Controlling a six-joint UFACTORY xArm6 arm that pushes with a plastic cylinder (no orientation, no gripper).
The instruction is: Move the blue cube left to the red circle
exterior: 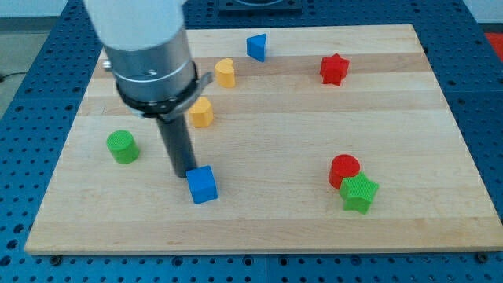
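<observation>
Our arm carries no hand, only a dark rod, so there is nothing to open, close or hold; our tip [186, 173] rests on the wooden desk [267, 228] with nothing gripped.

The relation that matters is this: the blue cube [202, 185] lies just to the view's right of our tip and slightly toward the view's bottom, so close that we cannot tell whether they touch or stand a hair apart; the red circle [344, 169], a short red cylinder, lies well off from our tip on that same right-hand side, at about the tip's own level in the view. So tip, cube and target stand nearly in a row, with our tip on the far side of the cube from the target; we judge this a fair starting place for a push toward the view's right.

Because the cube sits a little lower than our tip, a straight push may drive it downward as well; we judge that the tip would do better slightly lower first. The green star [360, 193] touches the red circle on its lower right, beyond the spot where the cube should stop. The green cylinder [122, 147] sits to our tip's left, clear of the path.
</observation>
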